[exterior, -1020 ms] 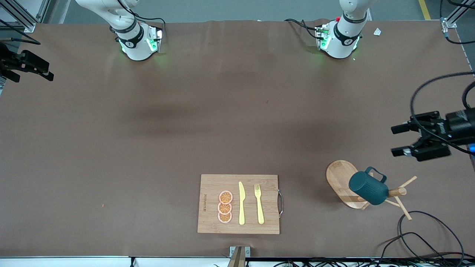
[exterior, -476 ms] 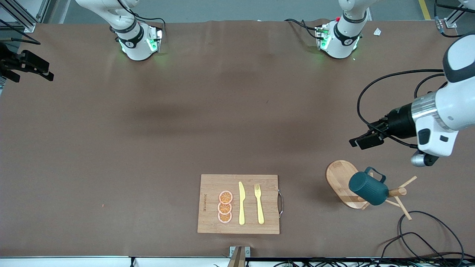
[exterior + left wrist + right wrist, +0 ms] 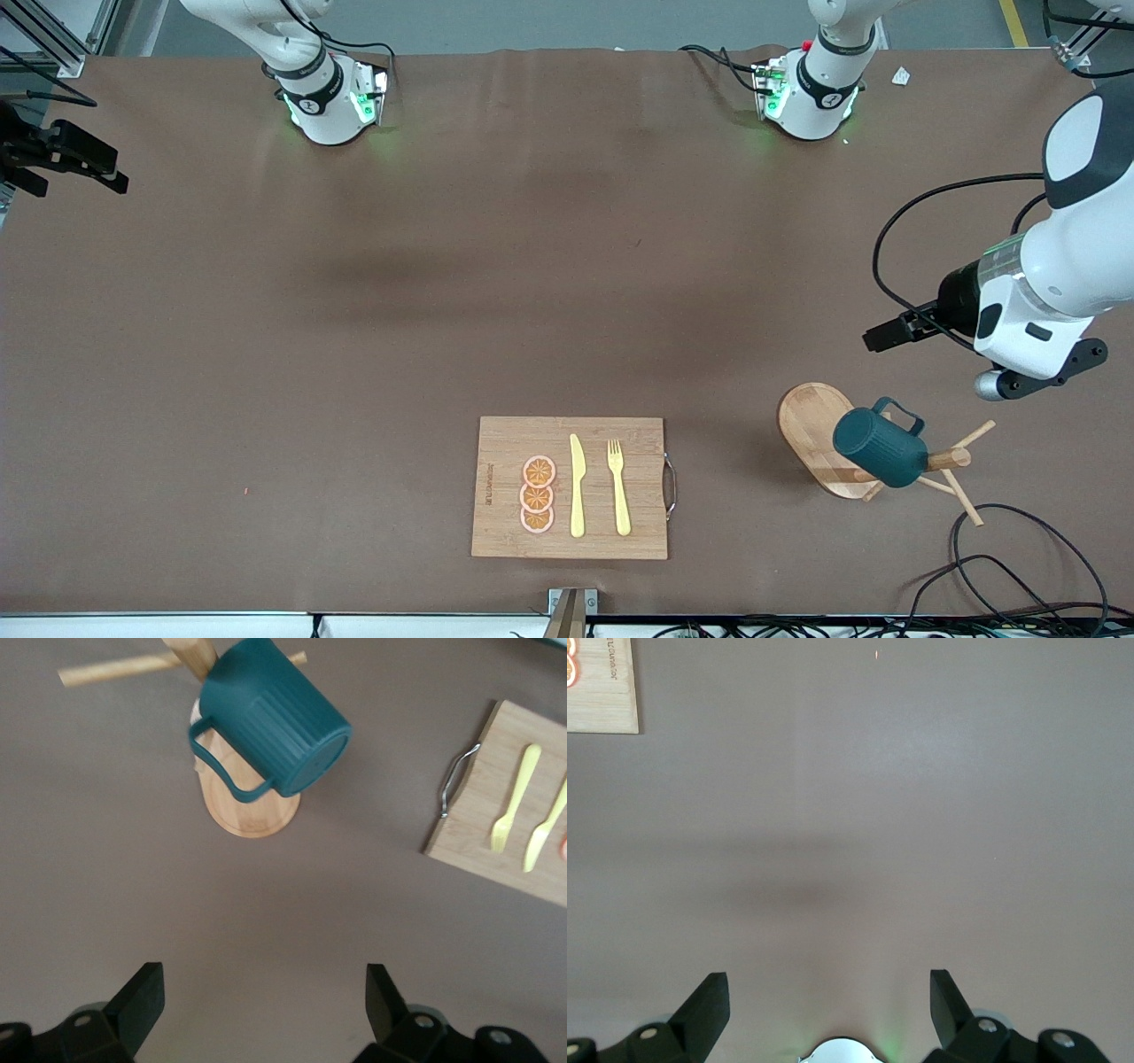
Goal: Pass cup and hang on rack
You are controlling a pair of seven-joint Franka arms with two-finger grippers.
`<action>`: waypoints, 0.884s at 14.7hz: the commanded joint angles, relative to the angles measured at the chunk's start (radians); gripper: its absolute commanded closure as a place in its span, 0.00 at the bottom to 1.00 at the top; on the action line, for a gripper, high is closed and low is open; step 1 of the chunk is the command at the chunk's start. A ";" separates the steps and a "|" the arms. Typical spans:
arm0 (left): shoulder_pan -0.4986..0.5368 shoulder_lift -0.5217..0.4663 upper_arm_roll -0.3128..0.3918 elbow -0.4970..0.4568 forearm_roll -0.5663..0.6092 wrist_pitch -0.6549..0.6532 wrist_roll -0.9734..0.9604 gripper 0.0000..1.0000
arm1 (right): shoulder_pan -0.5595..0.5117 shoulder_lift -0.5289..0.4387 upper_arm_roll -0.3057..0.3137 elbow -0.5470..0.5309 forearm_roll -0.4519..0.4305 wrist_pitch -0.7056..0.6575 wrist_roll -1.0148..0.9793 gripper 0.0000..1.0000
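Observation:
The dark teal ribbed cup [image 3: 877, 447] [image 3: 270, 722] sits tilted on the light wooden rack [image 3: 808, 425] [image 3: 248, 815] at the left arm's end of the table. Its mouth faces the post and its loop handle hangs free. My left gripper [image 3: 890, 335] [image 3: 263, 992] hovers over bare table beside the rack, open, with nothing between its fingers and apart from the cup. My right gripper [image 3: 111, 173] [image 3: 828, 992] waits at the right arm's end of the table, open and empty, over bare table.
A rectangular wooden cutting board [image 3: 505, 443] lies near the front edge, carrying orange slices [image 3: 538, 494], a yellow knife [image 3: 577, 487] and a yellow fork [image 3: 618, 487]. Black cables [image 3: 1019, 558] loop on the table nearer the front camera than the rack.
The left arm's wrist has swung round, carrying its gripper a short way toward the table's middle, then slightly back. The cup, the rack and the right arm have not moved.

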 commanded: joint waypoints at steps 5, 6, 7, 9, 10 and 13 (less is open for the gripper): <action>-0.008 -0.167 0.096 -0.003 0.024 -0.045 0.230 0.00 | 0.003 -0.028 -0.002 -0.027 -0.008 0.010 0.002 0.00; -0.045 -0.187 0.152 -0.003 0.020 -0.051 0.281 0.00 | 0.003 -0.026 -0.002 -0.027 -0.008 0.010 0.002 0.00; -0.088 -0.215 0.212 -0.003 0.018 -0.079 0.321 0.00 | 0.003 -0.026 -0.002 -0.027 -0.008 0.010 0.002 0.00; -0.158 -0.250 0.318 -0.005 0.006 -0.111 0.362 0.00 | 0.003 -0.026 -0.002 -0.027 -0.008 0.010 0.002 0.00; -0.194 -0.267 0.381 -0.012 -0.032 -0.113 0.396 0.00 | 0.003 -0.026 -0.002 -0.027 -0.006 0.009 0.004 0.00; -0.313 -0.347 0.583 -0.087 -0.131 -0.111 0.505 0.00 | 0.003 -0.028 -0.002 -0.027 -0.006 0.006 0.004 0.00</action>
